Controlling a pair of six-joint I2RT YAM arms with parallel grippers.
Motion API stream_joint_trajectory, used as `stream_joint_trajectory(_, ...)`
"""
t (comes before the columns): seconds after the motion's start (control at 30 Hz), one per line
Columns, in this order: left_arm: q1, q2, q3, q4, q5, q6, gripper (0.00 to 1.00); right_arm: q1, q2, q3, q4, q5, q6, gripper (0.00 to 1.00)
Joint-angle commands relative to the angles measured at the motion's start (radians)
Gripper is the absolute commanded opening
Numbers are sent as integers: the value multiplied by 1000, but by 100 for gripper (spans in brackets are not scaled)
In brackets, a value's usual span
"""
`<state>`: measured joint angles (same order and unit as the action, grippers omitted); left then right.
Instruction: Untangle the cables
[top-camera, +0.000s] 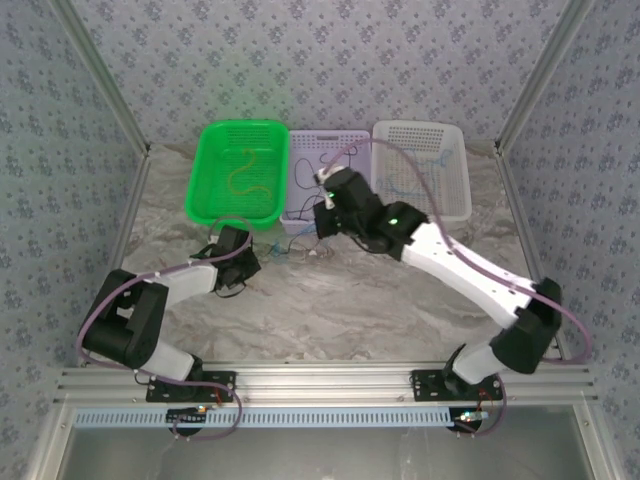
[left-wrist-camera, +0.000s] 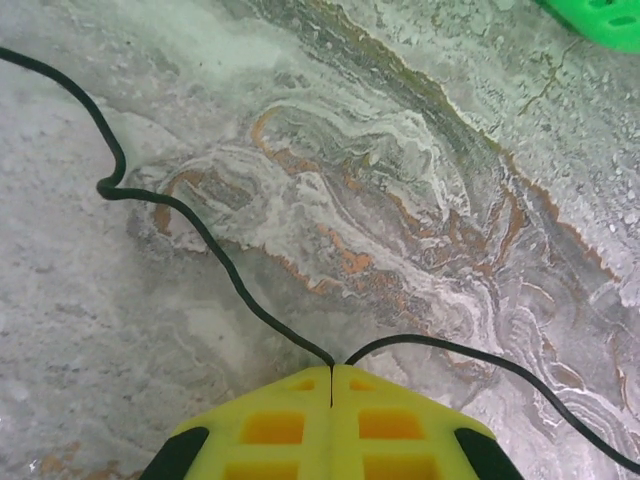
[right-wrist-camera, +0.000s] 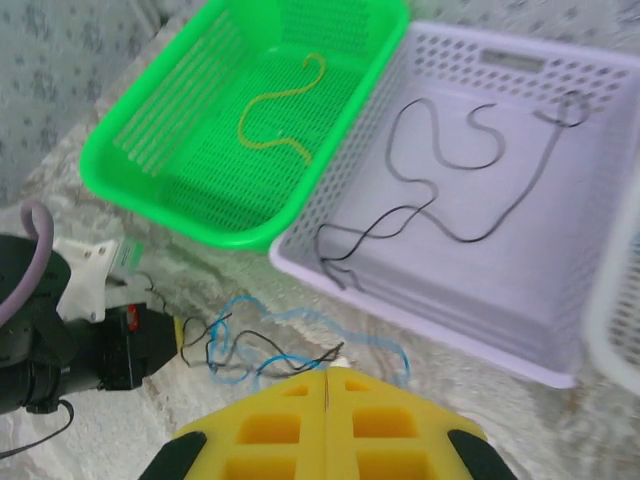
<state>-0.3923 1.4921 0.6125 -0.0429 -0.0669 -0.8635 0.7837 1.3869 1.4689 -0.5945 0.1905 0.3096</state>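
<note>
My left gripper (left-wrist-camera: 332, 368) is shut on a thin black cable (left-wrist-camera: 190, 215), which leaves its yellow tips to both sides across the marble table (left-wrist-camera: 400, 180). My right gripper (right-wrist-camera: 327, 373) is shut high above a tangle of blue cable (right-wrist-camera: 300, 320) and black cable (right-wrist-camera: 262, 340) lying in front of the baskets, with the blue strand running in under its tips. From above, the left gripper (top-camera: 250, 262) and the right gripper (top-camera: 318, 232) face each other across this tangle (top-camera: 285, 248). A yellow-olive cable (right-wrist-camera: 275, 110) lies in the green basket (right-wrist-camera: 150, 170).
The lavender basket (right-wrist-camera: 420, 320) holds loose black cables (right-wrist-camera: 450, 170). A white basket (top-camera: 455, 205) stands at the right, with something thin and bluish inside. The left arm's black wrist (right-wrist-camera: 90, 350) sits close to the tangle. Metal frame posts flank the table.
</note>
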Motion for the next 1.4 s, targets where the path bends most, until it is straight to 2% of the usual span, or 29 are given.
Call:
stream_joint_trajectory(0.0, 9, 59, -38, -1, -10, -8, 0, -65, -75, 66, -102, -39, 6, 0)
stream_joint_trajectory(0.2, 9, 74, -36, 12, -5, -12, 0, -193, -174, 171, -182, -63, 4, 0)
stream_joint_trajectory(0.43, 9, 92, -35, 27, 6, -15, 0, -316, -206, 352, -260, -137, 3, 0)
stream_joint_trajectory(1.03, 7, 102, -28, 37, 18, -3, 0, -397, -278, 536, -355, -105, -12, 0)
stream_joint_trajectory(1.37, 4, 106, -23, 36, 16, -3, 0, -412, -296, 690, -395, -15, -33, 0)
